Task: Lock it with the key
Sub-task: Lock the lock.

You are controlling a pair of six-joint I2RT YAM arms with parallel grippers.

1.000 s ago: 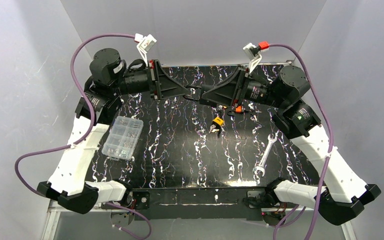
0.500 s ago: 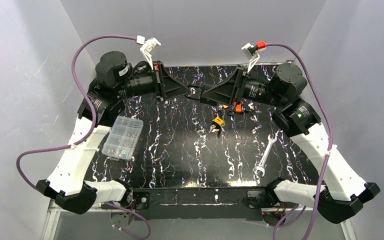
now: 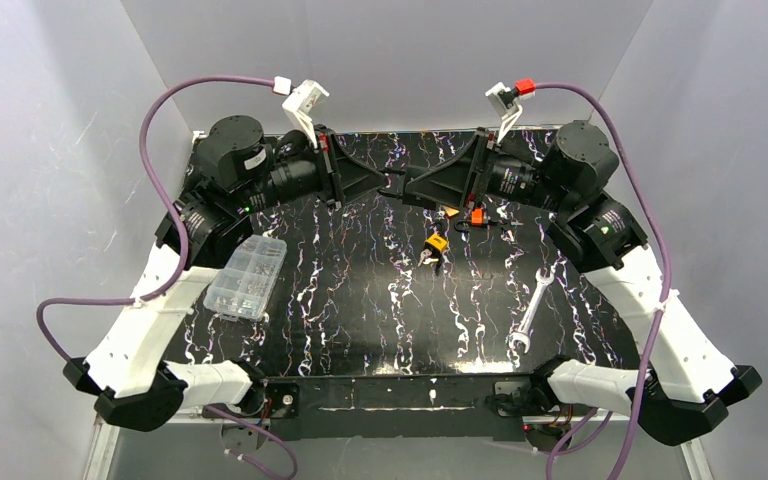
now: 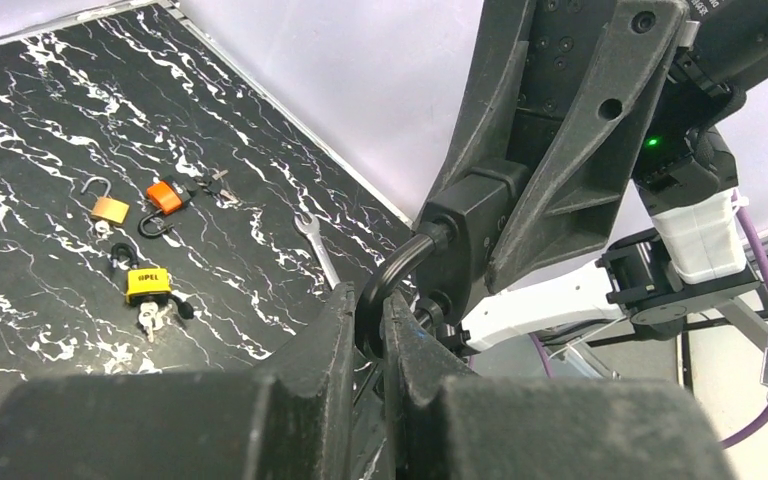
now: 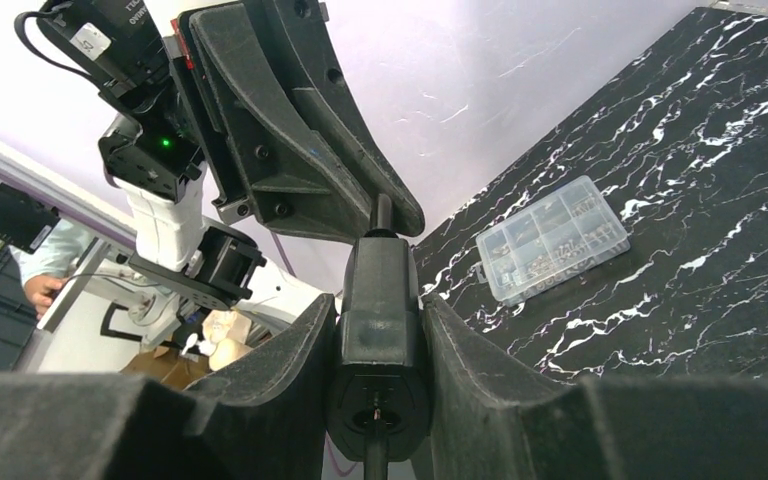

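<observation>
Above the far middle of the table my two grippers meet around a black padlock. The right gripper is shut on the padlock's body, one finger on each flat side. A thin dark stem, probably the key, sticks out of the keyhole on its underside. In the left wrist view the padlock's body faces me and its curved black shackle runs down between my fingers. The left gripper is shut on that shackle. From above, the left gripper and right gripper nearly touch tip to tip.
A yellow padlock with keys, an orange padlock and a small brass padlock lie on the black marbled table below the grippers. A wrench lies to the right, a clear parts box to the left.
The left gripper has shut on the padlock's shackle. The left arm's wrist has shifted right and rolled. The right arm has barely moved.
</observation>
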